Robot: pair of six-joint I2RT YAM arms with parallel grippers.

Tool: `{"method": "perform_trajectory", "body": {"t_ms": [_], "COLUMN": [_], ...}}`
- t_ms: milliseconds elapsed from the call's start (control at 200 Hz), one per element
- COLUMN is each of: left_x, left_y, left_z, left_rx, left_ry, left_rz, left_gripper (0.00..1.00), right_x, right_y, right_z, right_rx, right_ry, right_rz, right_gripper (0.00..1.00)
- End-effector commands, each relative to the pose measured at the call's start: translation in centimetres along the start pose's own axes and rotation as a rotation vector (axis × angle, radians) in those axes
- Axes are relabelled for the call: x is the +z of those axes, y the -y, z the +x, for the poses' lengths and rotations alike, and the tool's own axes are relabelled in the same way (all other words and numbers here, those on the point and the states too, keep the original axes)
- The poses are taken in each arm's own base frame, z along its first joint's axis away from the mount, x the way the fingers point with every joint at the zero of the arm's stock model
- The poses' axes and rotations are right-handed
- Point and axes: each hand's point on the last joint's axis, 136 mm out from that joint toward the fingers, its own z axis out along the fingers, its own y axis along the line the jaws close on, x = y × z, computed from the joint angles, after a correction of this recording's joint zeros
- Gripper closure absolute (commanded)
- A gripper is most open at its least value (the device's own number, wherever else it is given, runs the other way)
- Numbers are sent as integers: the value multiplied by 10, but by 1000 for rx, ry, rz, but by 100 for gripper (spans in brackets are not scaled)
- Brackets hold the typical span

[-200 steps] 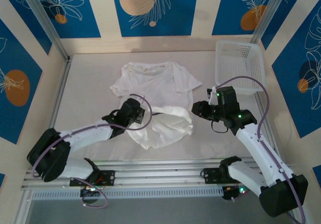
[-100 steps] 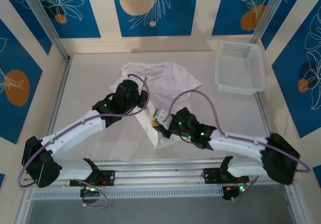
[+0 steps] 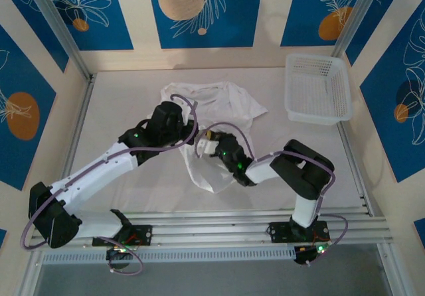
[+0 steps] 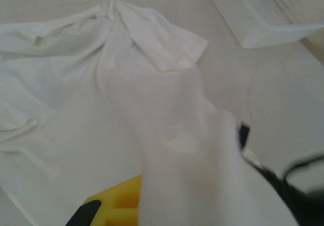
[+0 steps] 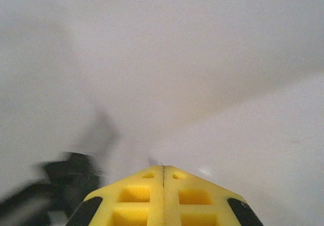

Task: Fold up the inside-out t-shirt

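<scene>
The t-shirt [image 3: 222,103] is lying mid-table [image 3: 119,110], long axis running far to near, collar end far. Both grippers meet over its middle. The left gripper [image 3: 188,137] sits slightly closer to the collar, clamped on a raised fold. The right gripper [image 5: 163,179] is squeezed fully shut against the cloth (pinching any? can't tell).

The t-shirt [image 3: 219,107] lies on the table [image 3: 119,130], the basket [image 3: 317,115] to its right (not touching).

Fixed overhead view from behind; both wrist cameras close over the t-shirt [image 3: 219,100].
</scene>
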Motion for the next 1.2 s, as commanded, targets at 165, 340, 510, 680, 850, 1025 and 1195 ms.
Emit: {"method": "perform_trajectory", "body": {"t_ms": [165, 340, 510, 680, 850, 1025, 1195], "left_x": [-10, -30, -52, -63, -86, -117, -117], "left_y": [53, 79, 92, 102, 135, 156, 158], "left_z": [-56, -107, -139, -149, -169, -188, -192], "left_rx": [-186, -251, -214, -155, -114, -25, -10], "left_ry": [3, 126, 209, 236, 260, 297, 307], "left_rz": [219, 347, 401, 441, 588, 622, 609], "left_gripper": [100, 100, 100, 100, 100, 100, 100], "right_x": [25, 29, 12, 4, 8, -3, 1], "right_y": [54, -28, -55, 9, -21, -80, -8], "right_z": [22, -17, -46, -63, -50, -61, -80], "right_rx": [-49, 115, 239, 509, 946, 935, 1066], "right_ry": [-104, -55, -3, 1, -124, -251, -143], "right_rz": [240, -143, -299, -330, -786, -1022, -937], "right_gripper": [100, 100, 100, 100, 100, 100, 100]}}
